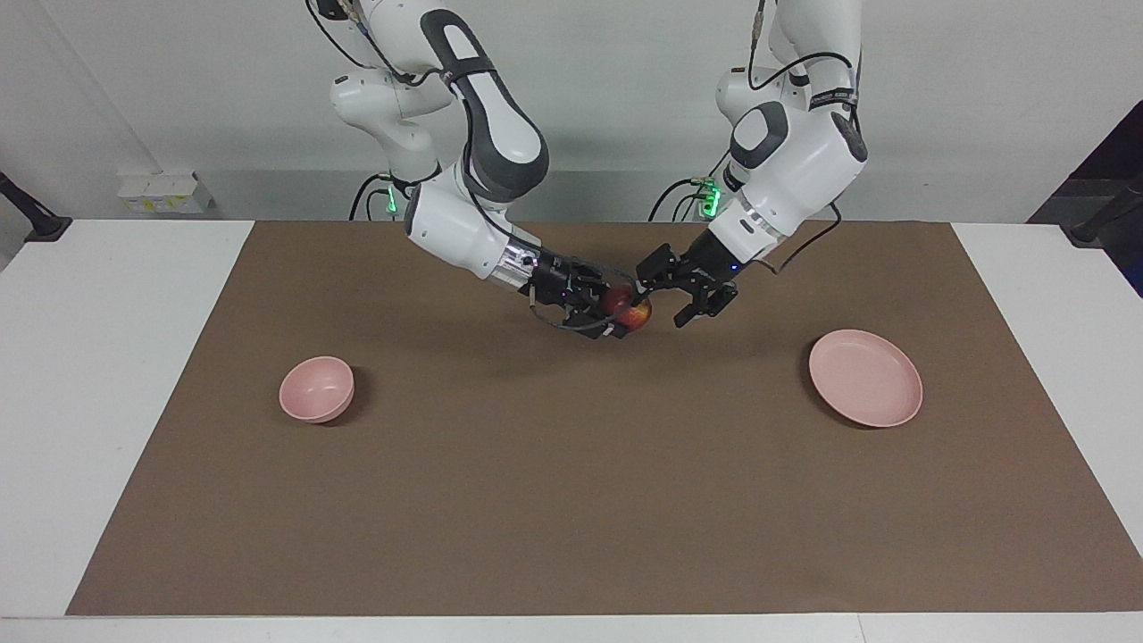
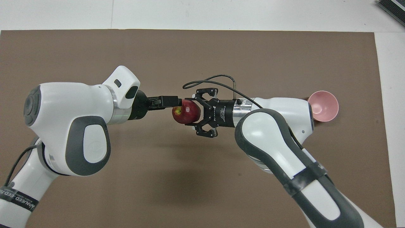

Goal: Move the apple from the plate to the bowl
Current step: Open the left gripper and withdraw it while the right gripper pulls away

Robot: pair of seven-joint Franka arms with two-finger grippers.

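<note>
Two grippers meet in the air over the middle of the brown mat (image 1: 571, 500), with the apple (image 1: 630, 310) between them. The right gripper (image 1: 616, 314) has its fingers closed around the dark red apple (its yellow-green patch shows in the overhead view (image 2: 186, 113)) and holds it clear of the mat. The left gripper (image 1: 665, 295) points at the apple from the left arm's end of the table, its fingers spread apart and one fingertip right at the fruit; whether it touches cannot be told. In the overhead view the left gripper (image 2: 172, 101) shows edge-on as a narrow dark bar just beside the apple, while the right gripper (image 2: 197, 114) brackets the fruit.

The pink bowl (image 1: 316, 388) stands on the mat toward the right arm's end of the table, well apart from the apple. The pink plate (image 1: 864, 377) lies on the mat toward the left arm's end, nothing on it.
</note>
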